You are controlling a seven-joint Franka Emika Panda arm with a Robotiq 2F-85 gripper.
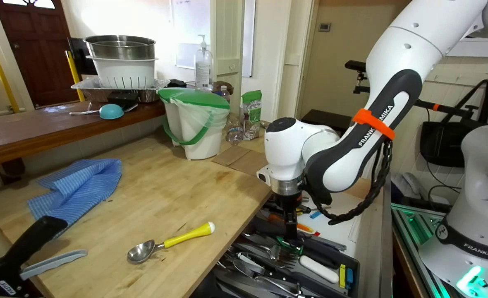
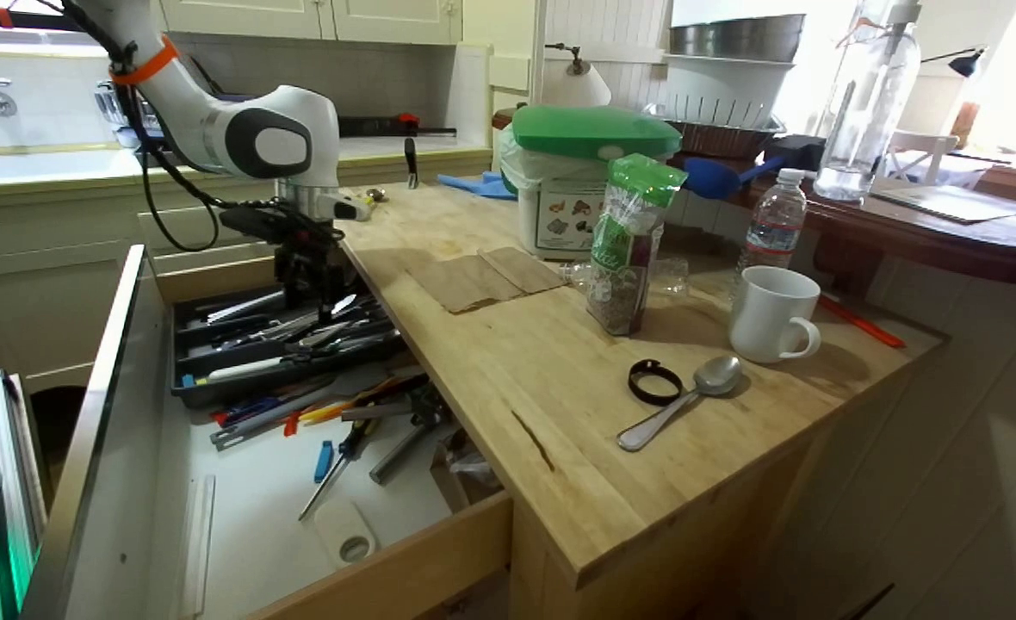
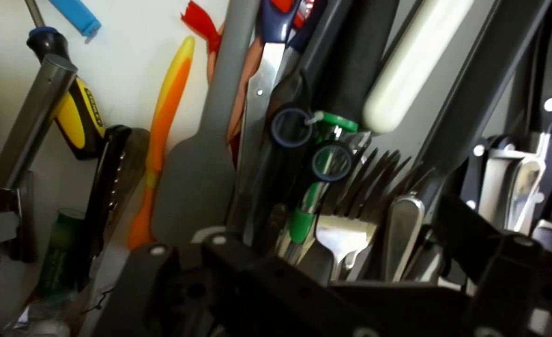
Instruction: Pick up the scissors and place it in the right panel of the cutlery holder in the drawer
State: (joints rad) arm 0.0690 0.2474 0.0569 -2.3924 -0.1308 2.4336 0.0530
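In the wrist view, two dark ring handles of a small pair of scissors (image 3: pixel 315 161) lie among the utensils beside a green-ended peeler (image 3: pixel 299 225); their blades are hard to make out. The cutlery holder (image 1: pixel 355 273) is a dark divided tray in the open drawer (image 2: pixel 413 564), crowded with utensils. A white handle (image 1: pixel 318 269) lies in its right compartment. My gripper (image 1: pixel 292 235) points down at the holder, its tips close to the utensils. In the wrist view the gripper (image 3: pixel 346 238) looks open, with forks showing between its fingers. The small scissors cannot be made out in the exterior views.
Larger scissors with navy and red handles (image 3: pixel 259 93), a grey spatula (image 3: pixel 201 173) and an orange-yellow tool (image 3: pixel 166 103) lie beside the holder. The countertop (image 1: pixel 202 194) edge is close to the arm. A green-lidded bucket (image 1: pixel 202 140) and yellow-handled spoon (image 1: pixel 186 236) stand on it.
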